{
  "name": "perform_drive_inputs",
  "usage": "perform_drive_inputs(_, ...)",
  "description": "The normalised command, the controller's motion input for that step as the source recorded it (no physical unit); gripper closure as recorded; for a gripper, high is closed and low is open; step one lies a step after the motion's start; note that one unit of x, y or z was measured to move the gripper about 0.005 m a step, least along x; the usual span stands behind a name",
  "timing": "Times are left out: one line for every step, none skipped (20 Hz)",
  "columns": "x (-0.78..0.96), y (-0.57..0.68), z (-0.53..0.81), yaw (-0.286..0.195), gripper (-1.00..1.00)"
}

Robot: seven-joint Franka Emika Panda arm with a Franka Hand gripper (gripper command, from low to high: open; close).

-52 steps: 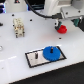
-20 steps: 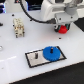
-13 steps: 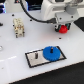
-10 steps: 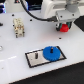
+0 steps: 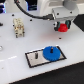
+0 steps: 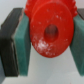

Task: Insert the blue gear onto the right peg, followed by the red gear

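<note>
Red gear (image 6: 49, 32) sits clamped between the gripper's (image 5: 63, 26) pads (image 6: 21, 45), raised well above the table (image 5: 15, 57) at about one o'clock from the plate (image 5: 31, 57). Blue gear (image 5: 52, 52) already rests over the right peg. Likely risks: the gear tilting in the clamp, or its bore missing the pin and jamming. Open room surrounds the plate; the white fixture (image 5: 19, 26) at ten o'clock stands well apart.

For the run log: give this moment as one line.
blue gear: seated at plate's right end | red gear: held between gripper pads, above table | next: likely red gear insertion
</note>
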Motion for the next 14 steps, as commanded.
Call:
perform_drive_inputs(0.52, -0.28, 0.42, 0.0, 1.0)
perform_drive_inputs(0.53, -0.27, 0.42, 0.0, 1.0)
perform_drive_inputs(0.55, -0.27, 0.41, 0.0, 1.0)
perform_drive_inputs(0.56, -0.27, 0.4, 0.0, 1.0)
perform_drive_inputs(0.56, -0.27, 0.39, 0.0, 1.0)
perform_drive_inputs(0.58, -0.27, 0.38, 0.0, 1.0)
perform_drive_inputs(0.59, -0.26, 0.35, 0.0, 1.0)
perform_drive_inputs(0.57, -0.29, 0.33, 0.0, 1.0)
perform_drive_inputs(0.57, -0.31, 0.32, 0.0, 1.0)
perform_drive_inputs(0.6, -0.29, 0.3, 0.0, 1.0)
perform_drive_inputs(0.6, -0.28, 0.29, 0.0, 1.0)
perform_drive_inputs(0.61, -0.28, 0.29, 0.0, 1.0)
perform_drive_inputs(0.61, -0.27, 0.27, 0.0, 1.0)
perform_drive_inputs(0.61, -0.27, 0.29, 0.0, 1.0)
